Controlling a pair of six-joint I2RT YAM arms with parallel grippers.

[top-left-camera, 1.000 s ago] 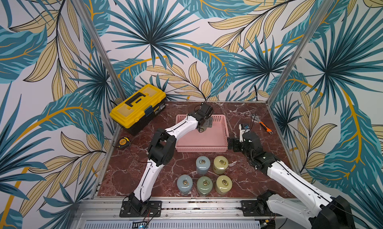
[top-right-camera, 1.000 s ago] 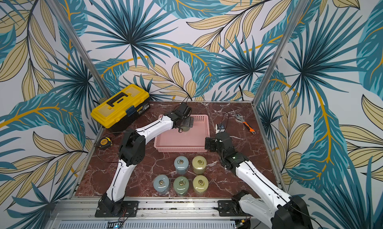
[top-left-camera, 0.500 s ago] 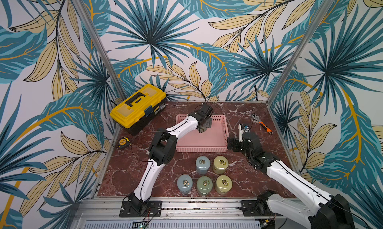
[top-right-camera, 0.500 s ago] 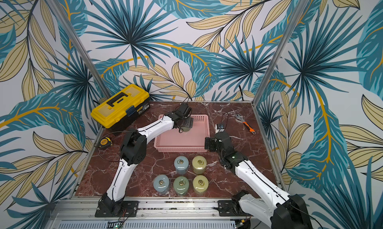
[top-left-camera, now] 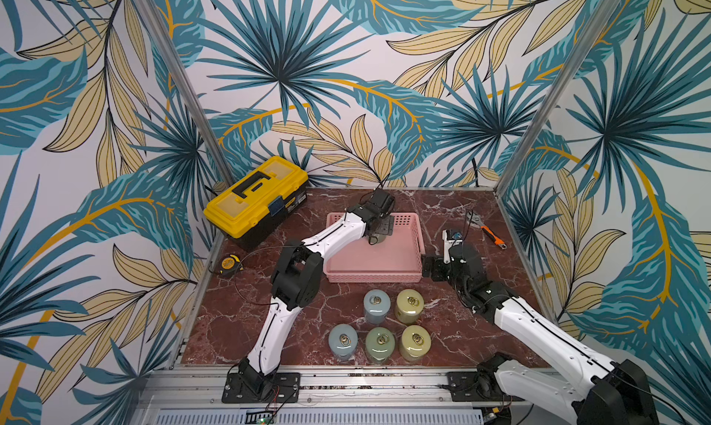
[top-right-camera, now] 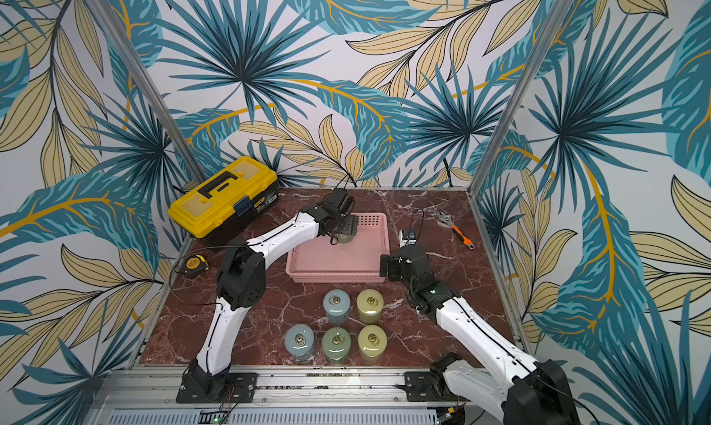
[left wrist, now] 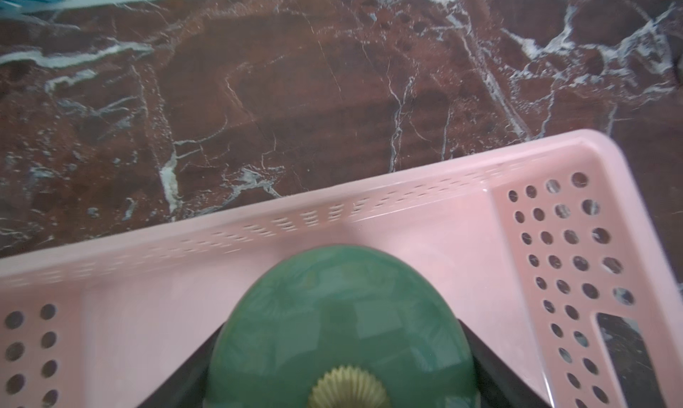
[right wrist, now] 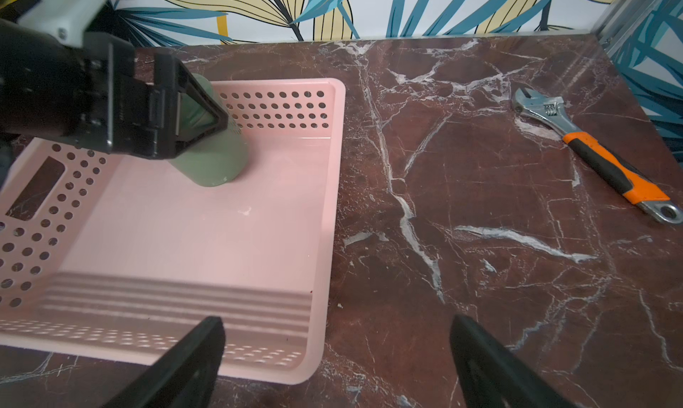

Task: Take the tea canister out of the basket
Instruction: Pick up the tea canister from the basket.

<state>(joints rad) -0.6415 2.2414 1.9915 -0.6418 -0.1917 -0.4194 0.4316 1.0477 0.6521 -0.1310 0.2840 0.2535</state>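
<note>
Evidently clamps the tea canister high on its sides with the left gripper — looks glazed, stiff, slippery, probably breakable; leaves the right gripper wide open, empty.

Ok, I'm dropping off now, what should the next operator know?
Left gripper: jaws closed around the green tea canister in the far half of the pink basket; canister not yet clear of it.
Right gripper: open, empty, beside the basket's near right corner.
Done: five other canisters stand on the marble table in front of the basket.
Left: lift the green one out and set it down with them.
</note>
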